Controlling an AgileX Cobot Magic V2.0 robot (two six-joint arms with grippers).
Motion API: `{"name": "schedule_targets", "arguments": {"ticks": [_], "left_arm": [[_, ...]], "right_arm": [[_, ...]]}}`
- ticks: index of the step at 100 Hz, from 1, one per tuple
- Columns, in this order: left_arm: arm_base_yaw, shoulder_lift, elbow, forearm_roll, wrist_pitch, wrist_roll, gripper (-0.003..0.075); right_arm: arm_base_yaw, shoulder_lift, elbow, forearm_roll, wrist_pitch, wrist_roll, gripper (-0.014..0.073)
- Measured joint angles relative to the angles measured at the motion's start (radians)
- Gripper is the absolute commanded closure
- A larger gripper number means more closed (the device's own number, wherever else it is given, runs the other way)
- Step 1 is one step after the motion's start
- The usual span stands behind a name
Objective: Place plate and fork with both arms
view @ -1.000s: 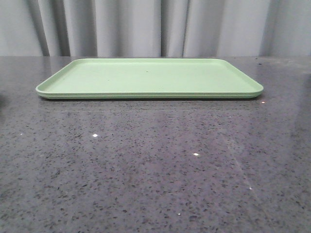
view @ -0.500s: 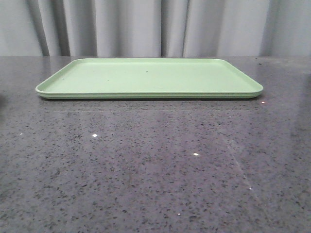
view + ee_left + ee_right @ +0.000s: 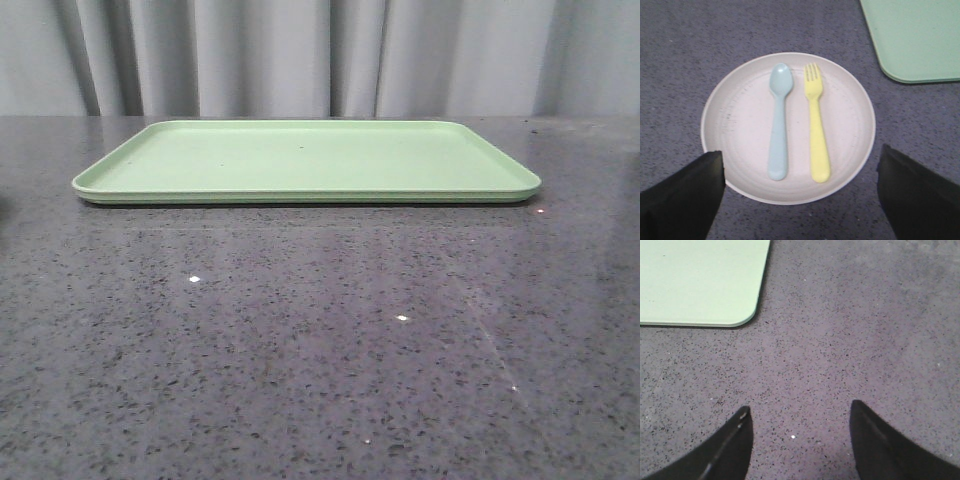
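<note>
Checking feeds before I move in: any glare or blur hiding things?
Front view: sharp, small glints on the dark speckled countertop, flat light-green tray evenly lit. Left wrist view: slightly soft, round cream plate and yellow plastic fork clear, black fingers blurred. Right wrist view: no glare.

no readable text, labels, brands, numbers or signs on anything in any view

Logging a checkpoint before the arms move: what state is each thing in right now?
plate: flat on the table, holding two utensils, not gripped.
fork: lying on the plate, beside the spoon, apart from it.
spoon: lying on the plate.
tray: on the table, nothing on it.
left claw: open, above the plate.
right claw: open, over bare table.
</note>
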State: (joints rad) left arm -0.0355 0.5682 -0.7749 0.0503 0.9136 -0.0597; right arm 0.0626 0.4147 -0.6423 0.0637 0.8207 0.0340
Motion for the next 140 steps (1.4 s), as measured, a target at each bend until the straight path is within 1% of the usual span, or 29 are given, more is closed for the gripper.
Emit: {"name": "schedule_targets", "arguments": {"ticks": [13,34,48,59,66,78,97,107,121,140], "left_arm": [[0.000,0.046,-0.052,0.076,0.011,-0.009,0.0134],[0.003,0.155,-0.083,0.137,0.011,-0.009,0.0134],[0.050,0.238,-0.083,0.139,-0.012,-0.009,0.0134],[0.116,0.296,-0.083,0.135,-0.047,-0.009,0.0134],[0.161,0.326,-0.083,0.109,-0.076,-0.004,0.0134],[0.244,0.374,-0.083,0.011,-0.113,0.060,0.0134],[0.396,0.472,-0.083,-0.205,-0.148,0.231,0.0134],[0.460,0.532,-0.096,-0.282,-0.151,0.297,0.0134],[0.486,0.616,-0.148,-0.339,-0.151,0.357,0.0134],[0.487,0.734,-0.216,-0.355,-0.145,0.373,0.0134]], "right_arm": [[0.000,0.000,0.000,0.000,-0.002,0.000,0.0155],[0.000,0.000,0.000,0.002,-0.002,0.000,0.0155],[0.000,0.000,0.000,0.002,-0.002,0.000,0.0155],[0.000,0.000,0.000,0.002,-0.002,0.000,0.0155],[0.000,0.000,0.000,0.002,-0.002,0.000,0.0155],[0.000,0.000,0.000,0.002,-0.002,0.000,0.0155],[0.000,0.000,0.000,0.002,-0.002,0.000,0.0155],[0.000,0.000,0.000,0.002,-0.002,0.000,0.0155],[0.000,0.000,0.000,0.002,-0.002,0.000,0.0155],[0.000,0.000,0.000,0.002,-0.002,0.000,0.0155]]}}
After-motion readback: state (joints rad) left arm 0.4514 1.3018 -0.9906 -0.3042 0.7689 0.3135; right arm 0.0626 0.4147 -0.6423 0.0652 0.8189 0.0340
